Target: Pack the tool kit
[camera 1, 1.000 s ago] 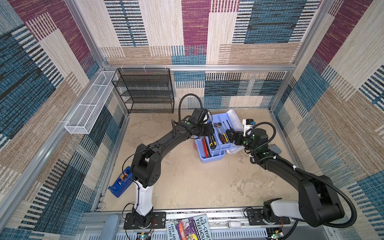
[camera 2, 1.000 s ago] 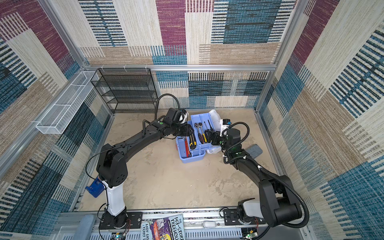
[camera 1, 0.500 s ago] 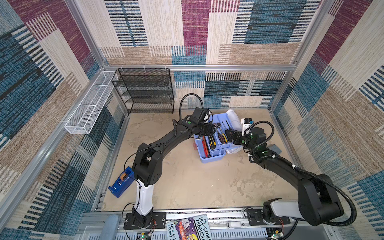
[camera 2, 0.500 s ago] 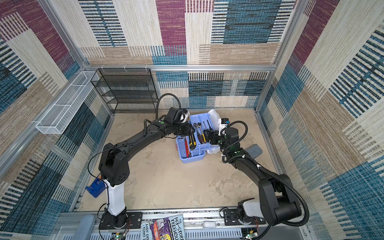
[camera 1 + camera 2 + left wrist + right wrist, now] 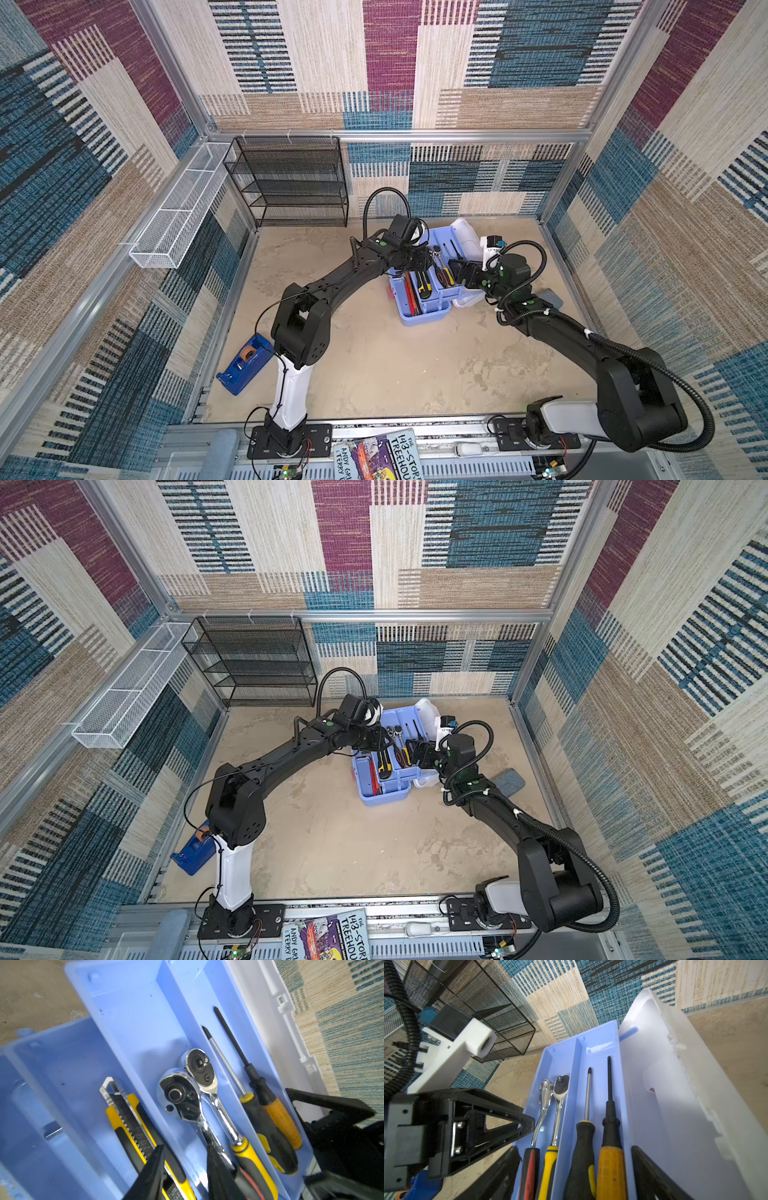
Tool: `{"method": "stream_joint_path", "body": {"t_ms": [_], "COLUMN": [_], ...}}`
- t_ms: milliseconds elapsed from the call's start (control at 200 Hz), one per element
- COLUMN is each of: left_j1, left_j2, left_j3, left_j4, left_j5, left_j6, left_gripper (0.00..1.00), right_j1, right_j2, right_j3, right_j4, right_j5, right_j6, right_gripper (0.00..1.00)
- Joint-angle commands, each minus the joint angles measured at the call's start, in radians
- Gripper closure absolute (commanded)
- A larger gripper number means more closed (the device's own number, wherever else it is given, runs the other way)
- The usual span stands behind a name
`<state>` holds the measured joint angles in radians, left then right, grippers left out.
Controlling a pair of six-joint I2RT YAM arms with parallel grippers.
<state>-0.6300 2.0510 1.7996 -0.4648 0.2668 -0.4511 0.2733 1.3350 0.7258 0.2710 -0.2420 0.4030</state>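
Note:
The tool kit's light-blue base [image 5: 419, 316] [image 5: 382, 798] stands open on the floor, its white lid [image 5: 467, 239] [image 5: 675, 1084] swung back. A light-blue tray [image 5: 133, 1012] [image 5: 562, 1057] above the base holds two ratchets [image 5: 180, 1093] and two screwdrivers [image 5: 278, 1118]. A yellow utility knife [image 5: 128, 1122] lies in the base beside it. My left gripper [image 5: 187, 1169] [image 5: 428, 264] is open, its fingers astride the tray's side wall. My right gripper [image 5: 575, 1150] [image 5: 455, 270] spans the tray's near end, one finger against each outer wall.
A black mesh rack [image 5: 291, 178] stands at the back wall, and a white wire basket [image 5: 178, 208] hangs on the left wall. A blue tape dispenser [image 5: 245, 363] lies at the left, a grey pad [image 5: 550, 297] at the right, and a book [image 5: 378, 455] at the front edge.
The left gripper's jaws have drawn closer together over the tray's wall. Both arms otherwise stay about where they were.

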Motion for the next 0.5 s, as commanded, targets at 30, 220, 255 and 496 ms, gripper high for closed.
{"method": "stream_joint_path", "body": {"t_ms": [30, 220, 255, 496], "left_j1": [0.002, 0.002, 0.001, 0.005], "left_j2": [0.019, 0.026, 0.027, 0.029], "left_j3": [0.006, 0.005, 0.006, -0.003], "left_j4": [-0.052, -0.064, -0.066, -0.075], "left_j5": [-0.012, -0.017, -0.018, -0.024], "left_j6": [-0.008, -0.006, -0.007, -0.007], "left_gripper": [0.69, 0.72, 0.72, 0.74], "right_j1": [0.006, 0.006, 0.006, 0.006], "right_j2": [-0.007, -0.017, -0.017, -0.026], "right_j3": [0.016, 0.018, 0.020, 0.030], "right_j4": [0.013, -0.001, -0.002, -0.015], "right_j5": [-0.008, 0.010, 0.013, 0.024], "right_j6": [-0.005, -0.013, -0.013, -0.015], "right_gripper": [0.14, 0.14, 0.14, 0.13]}}
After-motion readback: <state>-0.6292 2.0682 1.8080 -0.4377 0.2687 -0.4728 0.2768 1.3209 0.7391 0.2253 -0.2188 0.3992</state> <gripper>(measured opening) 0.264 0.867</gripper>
